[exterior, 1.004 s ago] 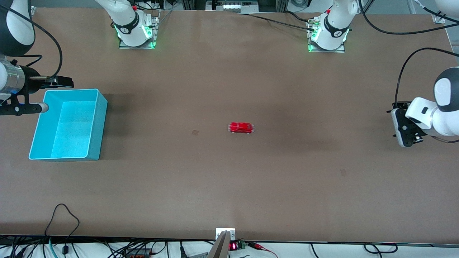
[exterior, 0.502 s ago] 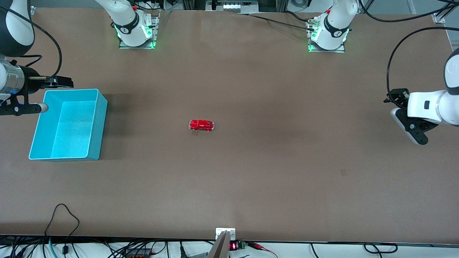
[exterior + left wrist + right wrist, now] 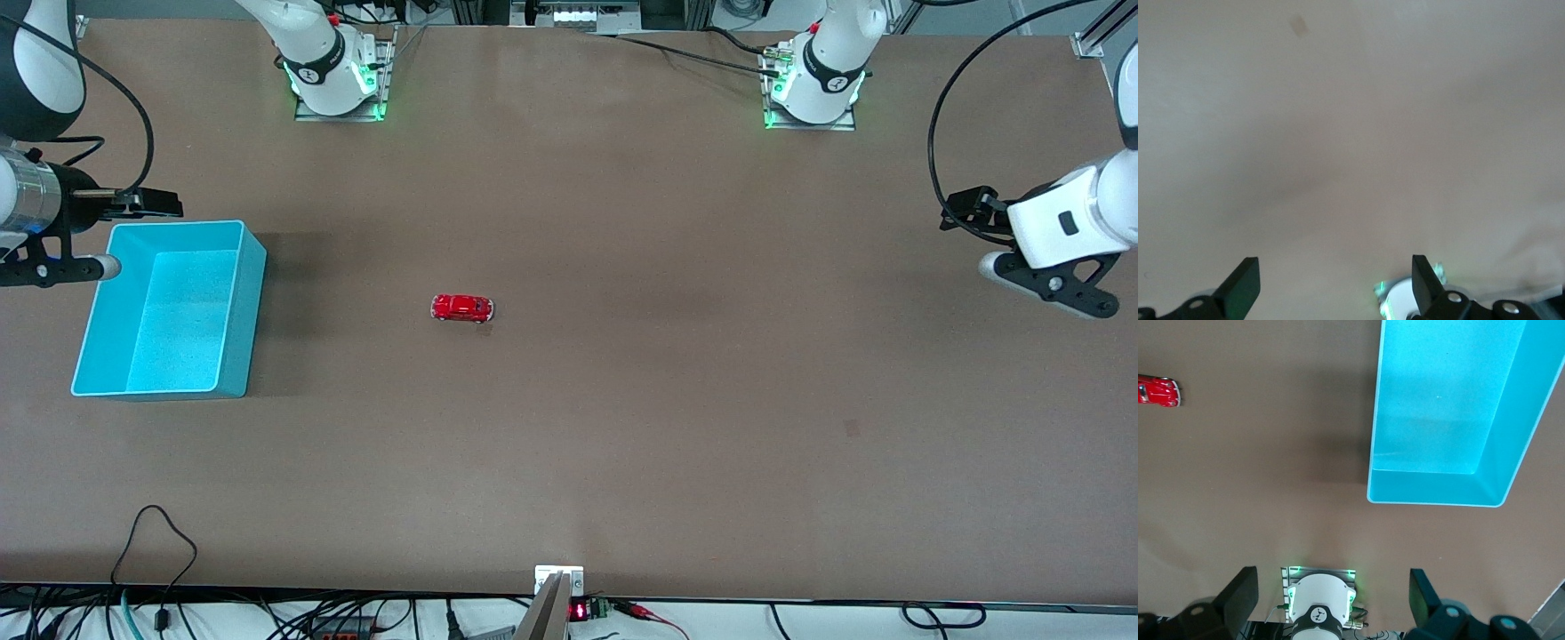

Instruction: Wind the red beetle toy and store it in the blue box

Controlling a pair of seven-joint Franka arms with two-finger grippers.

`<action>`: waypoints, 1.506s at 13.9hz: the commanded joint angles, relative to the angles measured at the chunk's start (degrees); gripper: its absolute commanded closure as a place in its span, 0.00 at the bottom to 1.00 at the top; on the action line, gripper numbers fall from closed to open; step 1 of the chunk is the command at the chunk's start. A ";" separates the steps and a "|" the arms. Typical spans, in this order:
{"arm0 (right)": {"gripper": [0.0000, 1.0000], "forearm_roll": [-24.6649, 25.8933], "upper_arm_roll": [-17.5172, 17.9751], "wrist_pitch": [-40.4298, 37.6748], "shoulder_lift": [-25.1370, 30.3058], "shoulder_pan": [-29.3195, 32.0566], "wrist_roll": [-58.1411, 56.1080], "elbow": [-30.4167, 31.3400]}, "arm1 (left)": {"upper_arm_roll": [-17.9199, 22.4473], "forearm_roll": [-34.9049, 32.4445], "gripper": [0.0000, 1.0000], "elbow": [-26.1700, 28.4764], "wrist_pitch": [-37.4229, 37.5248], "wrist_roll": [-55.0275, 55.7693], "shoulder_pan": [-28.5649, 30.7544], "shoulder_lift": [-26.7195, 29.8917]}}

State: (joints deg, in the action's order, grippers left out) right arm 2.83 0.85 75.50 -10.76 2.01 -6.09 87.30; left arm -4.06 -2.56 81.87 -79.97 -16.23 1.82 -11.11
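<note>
A red beetle toy (image 3: 462, 308) sits alone mid-counter, free for winding, while the blue box (image 3: 169, 308) waits empty at the right arm's edge beneath the open right gripper (image 3: 1331, 603), the open left gripper (image 3: 1331, 287) over the other edge.

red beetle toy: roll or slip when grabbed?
The red beetle toy sits on its wheels on the bare table, so a nudge along its length likely rolls it. Glossy rounded body: probably slippery to pinch. It looks tiny, probably light.
</note>
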 commanded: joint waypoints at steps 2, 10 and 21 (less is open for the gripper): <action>0.00 -5.19 0.47 1.84 0.39 -0.43 -1.46 2.43 | 2.13 0.53 0.00 21.71 -23.42 22.14 -1.91 13.98; 0.00 -3.46 14.41 26.52 7.24 -2.28 -18.68 26.24 | 1.25 3.17 0.00 17.65 -13.84 12.09 -2.08 13.66; 0.00 3.58 30.09 62.21 0.05 -5.43 -35.30 41.28 | -0.15 2.03 0.00 12.70 -13.10 12.45 -2.09 10.94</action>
State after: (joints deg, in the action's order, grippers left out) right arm 5.60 30.73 135.29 -8.62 -1.86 -40.29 128.91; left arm -4.07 -0.03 97.23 -94.07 -2.77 -0.40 1.48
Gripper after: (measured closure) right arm 0.000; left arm 0.000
